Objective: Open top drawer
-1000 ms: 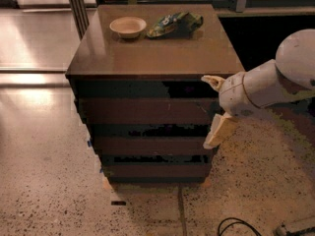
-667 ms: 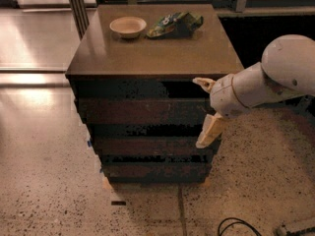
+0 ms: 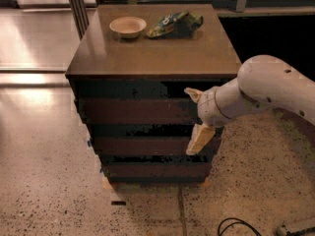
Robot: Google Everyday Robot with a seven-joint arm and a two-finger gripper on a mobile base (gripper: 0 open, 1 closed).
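The top drawer (image 3: 133, 111) is the upper dark reddish-brown front of a low wooden cabinet (image 3: 152, 58) in the middle of the camera view. It looks pushed in, in line with the two fronts below. My gripper (image 3: 197, 116) is open at the right end of the top drawer's front. One pale finger (image 3: 193, 93) is at the drawer's upper edge. The other finger (image 3: 199, 139) hangs over the second front (image 3: 142, 145). I cannot tell whether the fingers touch the wood. The white arm (image 3: 266, 90) reaches in from the right.
On the cabinet top stand a small pale bowl (image 3: 128, 26) and a green snack bag (image 3: 175, 23). The third front (image 3: 152, 170) is lowest. A black cable (image 3: 236, 226) lies on the speckled floor at the front right. A metal post (image 3: 76, 6) stands at the back left.
The arm and open gripper have moved left, from beside the cabinet's right edge to in front of the right end of the drawer fronts. The drawers have not moved.
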